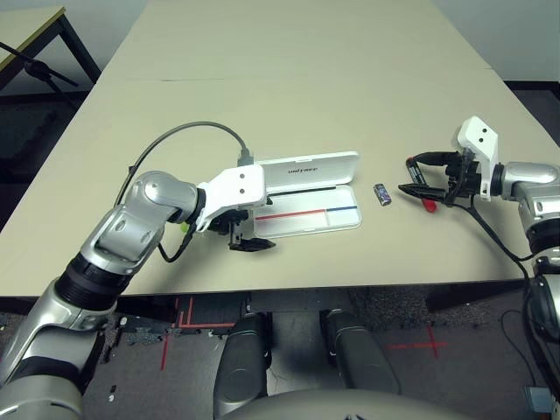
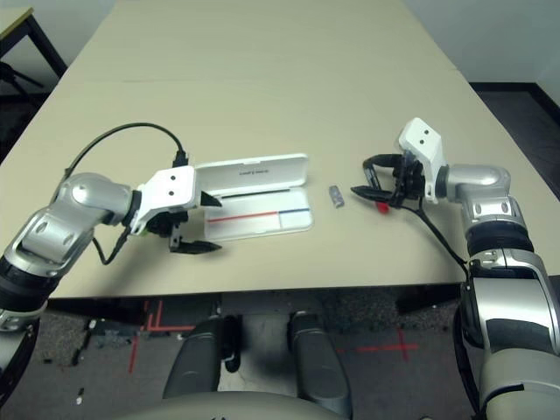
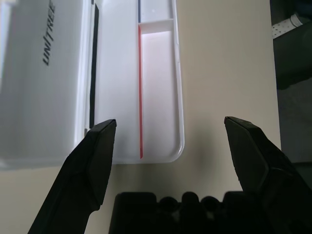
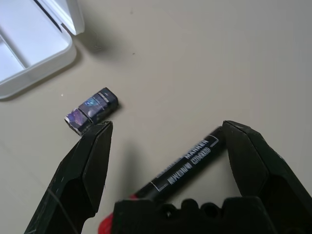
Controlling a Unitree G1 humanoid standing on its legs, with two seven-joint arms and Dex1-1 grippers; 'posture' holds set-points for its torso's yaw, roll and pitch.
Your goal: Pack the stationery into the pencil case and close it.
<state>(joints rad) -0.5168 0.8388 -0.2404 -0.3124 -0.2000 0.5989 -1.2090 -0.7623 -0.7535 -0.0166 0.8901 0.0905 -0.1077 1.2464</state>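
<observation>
We found the pencil case (image 1: pixel 311 197) lying open near the middle of the table (image 1: pixel 289 79), its lid (image 1: pixel 312 169) folded back on the far side and its tray (image 3: pixel 158 92) bare, showing a red-and-blue stripe. The left gripper (image 1: pixel 248 234) hung at the case's left end, fingers spread wide, holding nothing. A bit of lime green (image 1: pixel 185 227) showed beneath that arm. Just right of the case lay the small dark block (image 1: pixel 382 193). Further right, the right gripper (image 1: pixel 418 178) stood spread over the red marker (image 4: pixel 187 161), which lay on the table between its fingers.
</observation>
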